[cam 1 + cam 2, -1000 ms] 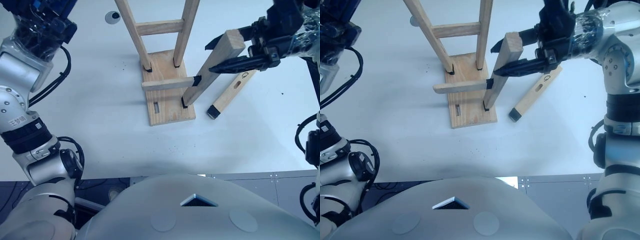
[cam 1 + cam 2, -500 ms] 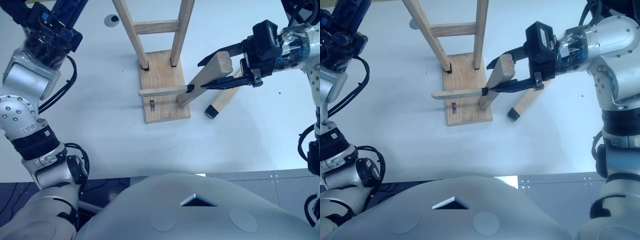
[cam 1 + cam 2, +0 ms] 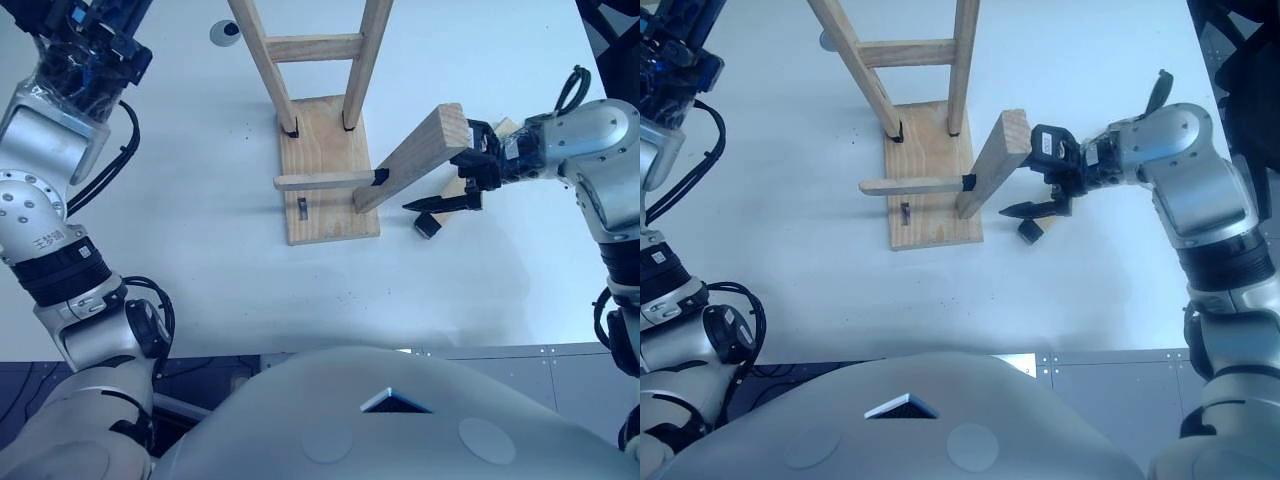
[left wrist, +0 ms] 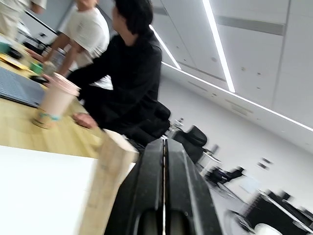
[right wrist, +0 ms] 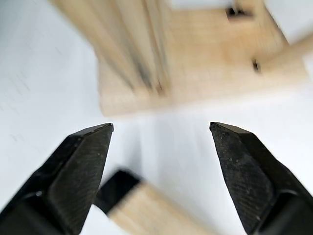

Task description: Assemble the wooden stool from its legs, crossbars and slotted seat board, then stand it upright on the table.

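The slotted seat board [image 3: 322,215] lies flat on the white table [image 3: 200,250]. Two legs [image 3: 263,60] joined by a crossbar [image 3: 315,47] stand up from its far end. A third leg [image 3: 412,158] leans out of a near slot toward my right, with a second crossbar [image 3: 322,181] sticking out sideways from it. A loose leg [image 3: 445,200] with a black cap [image 3: 427,226] lies beside the board. My right gripper [image 3: 440,190] hovers open just above that capped end, holding nothing [image 5: 161,127]. My left gripper [image 4: 164,196] is shut, raised at the far left beside a wooden leg top [image 4: 105,181].
A small round grey disc [image 3: 226,35] sits on the table behind the stool. The table's front edge [image 3: 480,348] runs close to me. Bare table lies left of the board and in front of it.
My right gripper has let go of the leaning leg and dropped back toward the loose leg. The leaning leg stays in its slot, still tilted.
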